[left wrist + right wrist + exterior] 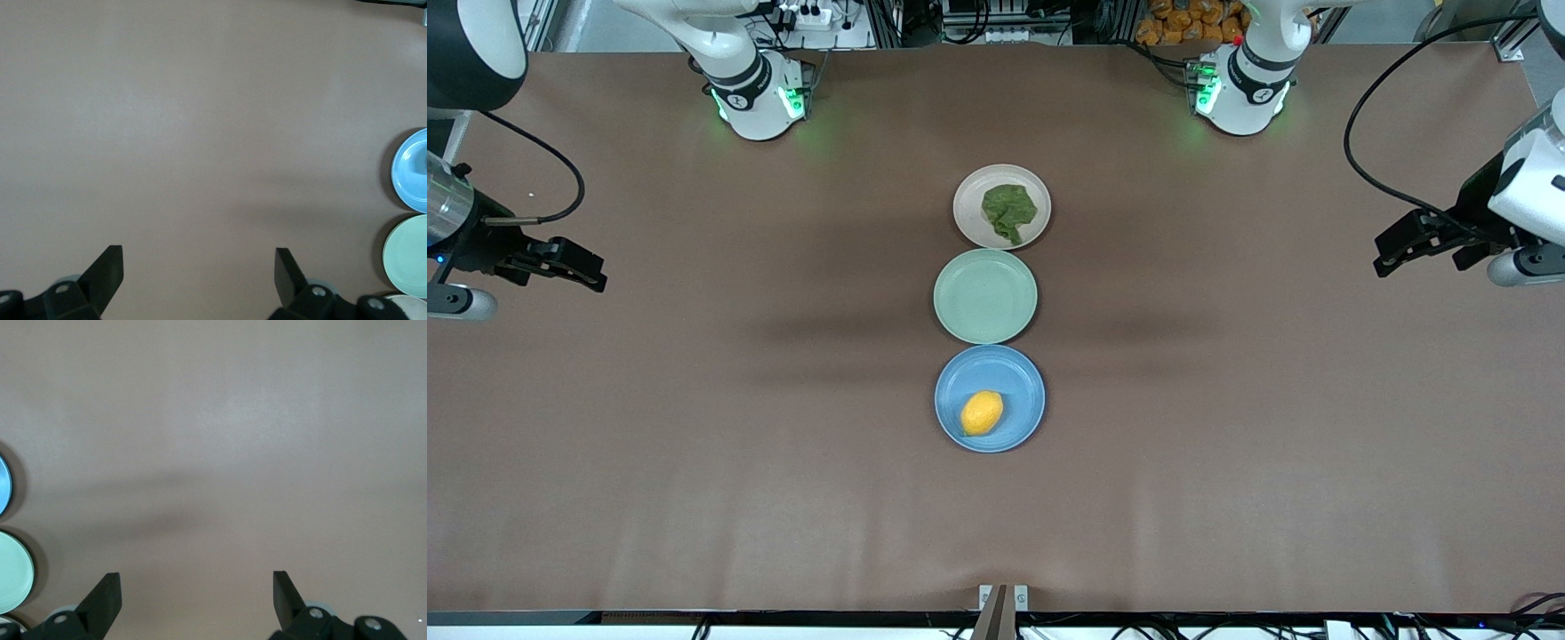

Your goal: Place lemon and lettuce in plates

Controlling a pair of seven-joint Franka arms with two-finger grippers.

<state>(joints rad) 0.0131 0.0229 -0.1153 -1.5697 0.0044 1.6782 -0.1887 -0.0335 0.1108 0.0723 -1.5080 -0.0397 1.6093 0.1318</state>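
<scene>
Lemon in the blue plate nearest the front camera; lettuce in the beige plate farthest (green plate between, bare). Left end effector and right end effector wide open, empty, over the table ends.

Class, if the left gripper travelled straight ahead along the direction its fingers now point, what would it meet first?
Probably bare brown table: the open left gripper faces it, with the round light blue plate and pale green plate off to one side, though depth is uncertain.

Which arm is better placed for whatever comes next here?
Neither. The lemon lies in the blue plate and the lettuce in the beige plate. The left tool and right tool wait open over opposite table ends.
</scene>
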